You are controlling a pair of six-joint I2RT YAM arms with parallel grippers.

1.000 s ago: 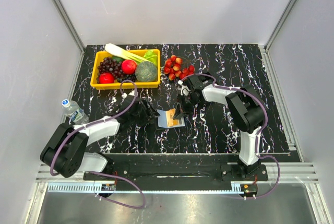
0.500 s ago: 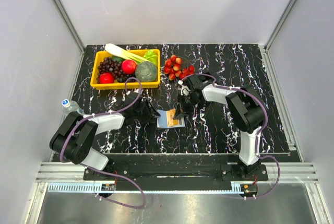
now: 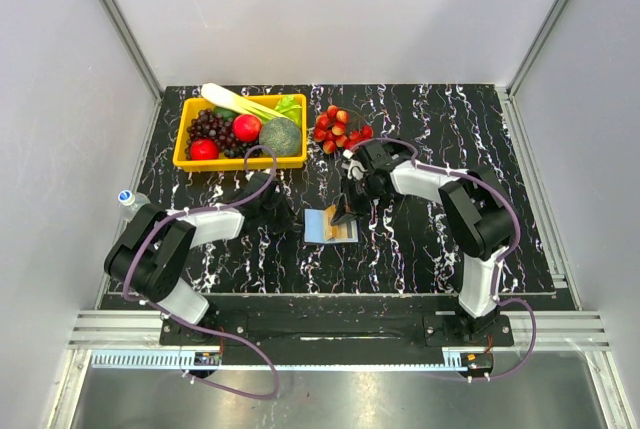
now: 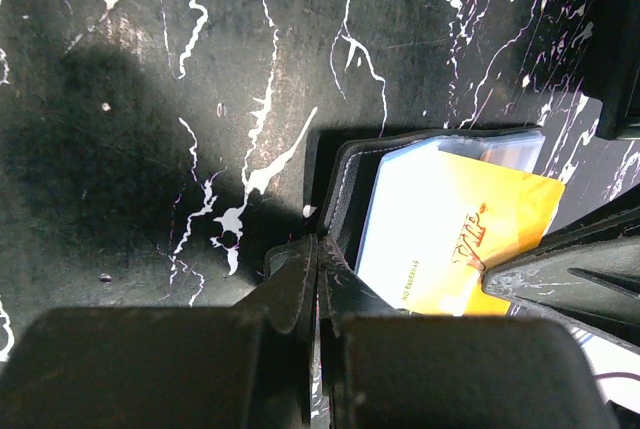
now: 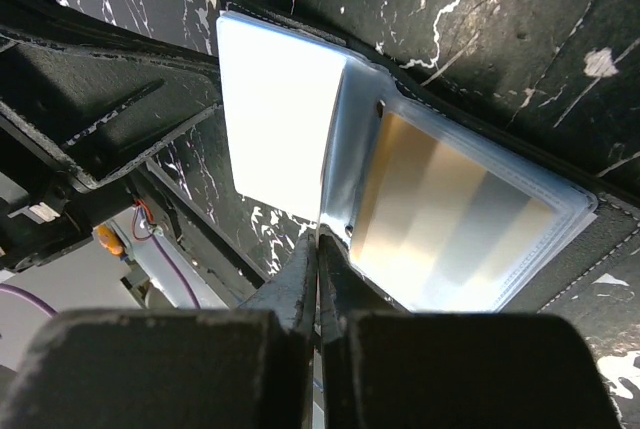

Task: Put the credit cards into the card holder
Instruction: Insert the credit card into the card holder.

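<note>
The credit cards (image 4: 470, 249) were judged to be largely stowed. A yellow-orange one was seen lying in the open card holder (image 3: 316, 225), which was laid flat on the table (image 3: 430, 249) between the two grippers, and a gold one was seen under a clear sleeve (image 5: 345, 139). No loose card was seen elsewhere, so only seating the cards and shutting the holder were judged to be left. The left gripper (image 4: 316, 254) was pressed together at the holder's black edge, the right gripper (image 5: 320, 246) at the sleeve's fold; whether either edge was nipped could not be told. Compared with a second earlier, the left jaws had been closed and the left elbow swung away from the near edge, while the holder was barely shifted.
</note>
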